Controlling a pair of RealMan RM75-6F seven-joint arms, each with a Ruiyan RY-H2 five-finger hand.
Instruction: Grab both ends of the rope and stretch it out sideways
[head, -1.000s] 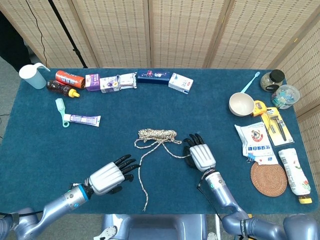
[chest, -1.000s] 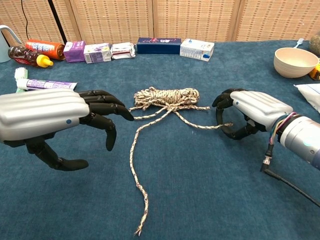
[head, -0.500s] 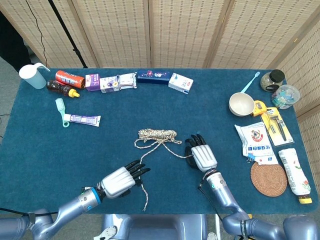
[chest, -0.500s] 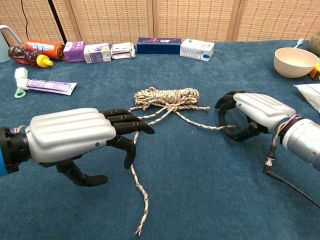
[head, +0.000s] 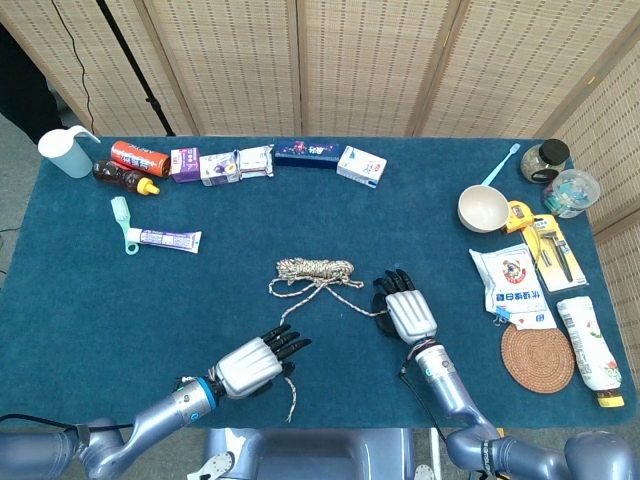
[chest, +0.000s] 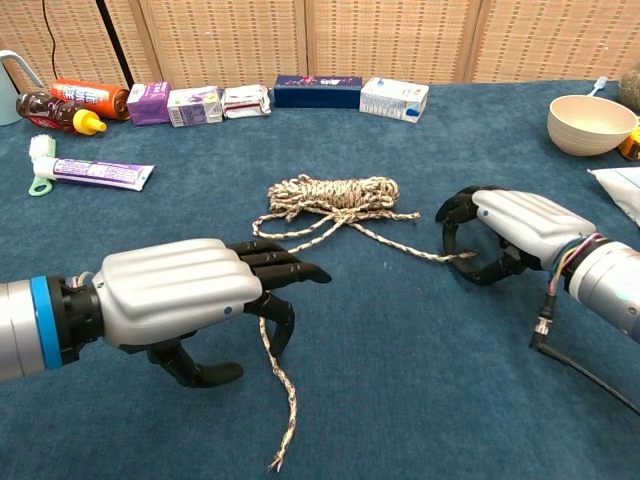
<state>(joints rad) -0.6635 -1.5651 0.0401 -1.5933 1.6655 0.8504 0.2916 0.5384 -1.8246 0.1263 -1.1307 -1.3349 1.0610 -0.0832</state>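
The speckled rope (head: 314, 267) (chest: 335, 192) lies mid-table as a tied bundle. A long end (chest: 285, 420) trails toward the front edge, and a short end (chest: 440, 254) runs right. My left hand (head: 250, 362) (chest: 185, 300) hovers over the long strand with fingers apart and holds nothing. My right hand (head: 408, 312) (chest: 510, 230) rests on the cloth with fingers and thumb curled around the tip of the short end. Whether they pinch it does not show.
Boxes, bottles and a cup line the back left (head: 225, 163). A toothpaste tube (head: 165, 238) lies at left. A bowl (head: 483, 208), packets (head: 515, 285) and a round coaster (head: 537, 355) crowd the right side. A cable (chest: 590, 375) trails from my right wrist.
My left hand has slid right and down until its fingers are over the long strand. My right hand has shifted slightly right, and the short end has moved with it.
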